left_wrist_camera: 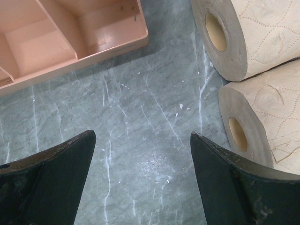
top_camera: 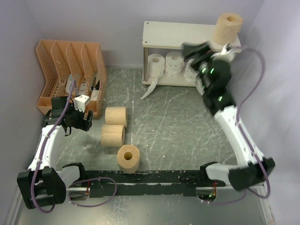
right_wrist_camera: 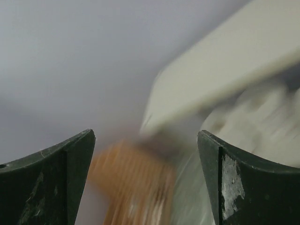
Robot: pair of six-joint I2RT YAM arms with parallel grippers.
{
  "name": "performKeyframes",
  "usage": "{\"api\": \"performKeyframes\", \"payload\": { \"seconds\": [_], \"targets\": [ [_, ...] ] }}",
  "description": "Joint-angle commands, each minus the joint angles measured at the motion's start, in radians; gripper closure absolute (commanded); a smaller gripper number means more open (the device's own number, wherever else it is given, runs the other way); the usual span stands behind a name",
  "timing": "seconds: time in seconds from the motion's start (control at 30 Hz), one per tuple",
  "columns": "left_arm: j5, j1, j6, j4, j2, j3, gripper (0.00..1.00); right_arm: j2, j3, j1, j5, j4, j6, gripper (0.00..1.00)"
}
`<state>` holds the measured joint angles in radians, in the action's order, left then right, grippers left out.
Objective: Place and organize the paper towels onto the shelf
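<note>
left gripper point(left_wrist_camera: 143, 135) hangs wide open, empty, beside two tan rolls point(left_wrist_camera: 262, 33), idle over bare table; right gripper point(right_wrist_camera: 145, 133), likewise spread and empty, faces the shelf point(top_camera: 178, 30).

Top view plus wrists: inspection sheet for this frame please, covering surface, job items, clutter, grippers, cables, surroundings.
Surface: grey marbled table, white flecks.
Job's things: shelf; one tan roll on its top board; three white rolls seen on lower tier, right arm hides the rest; three tan rolls on the table.
Clutter: orange organizer; paper tail trailing from the lower tier.
Grippers: left gripper open over bare table; right gripper open by the shelf, view blurred.
Cables: purple cables along both arms.
Surroundings: pale walls.
</note>
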<state>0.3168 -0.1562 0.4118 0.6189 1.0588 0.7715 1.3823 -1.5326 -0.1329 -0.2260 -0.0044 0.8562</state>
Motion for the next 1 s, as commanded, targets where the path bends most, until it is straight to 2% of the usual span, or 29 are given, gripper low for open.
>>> {"api": "performKeyframes", "payload": {
  "seconds": [0.0, 0.1, 0.2, 0.33, 0.4, 0.57, 0.73, 0.97],
  "targets": [
    [0.000, -0.008, 0.015, -0.007, -0.008, 0.013, 0.06, -0.237, 0.384, -0.280, -0.017, 0.122, 0.009, 0.12],
    [0.008, -0.008, 0.018, -0.007, -0.016, 0.010, 0.06, -0.279, 0.630, -0.383, 0.025, 0.117, 0.061, 0.15],
    [0.012, -0.009, 0.021, -0.007, -0.022, 0.010, 0.06, -0.265, 0.776, -0.497, 0.080, 0.121, 0.065, 0.18],
    [0.013, -0.008, 0.021, -0.006, -0.020, 0.009, 0.06, -0.197, 0.750, -0.761, -0.044, -0.049, 0.005, 0.18],
    [0.013, -0.008, 0.020, -0.007, -0.019, 0.011, 0.06, -0.181, 0.744, -0.837, -0.062, -0.093, 0.001, 0.18],
    [0.010, -0.008, 0.019, -0.005, -0.015, 0.011, 0.06, -0.205, 0.820, -0.860, 0.126, -0.026, 0.063, 0.19],
    [0.013, -0.008, 0.021, -0.006, -0.027, 0.008, 0.06, -0.235, 0.863, -0.863, 0.161, -0.067, 0.074, 0.19],
    [0.014, -0.008, 0.022, -0.004, -0.023, 0.010, 0.06, -0.162, 0.971, -0.870, 0.349, 0.126, 0.095, 0.19]
  ]
}}
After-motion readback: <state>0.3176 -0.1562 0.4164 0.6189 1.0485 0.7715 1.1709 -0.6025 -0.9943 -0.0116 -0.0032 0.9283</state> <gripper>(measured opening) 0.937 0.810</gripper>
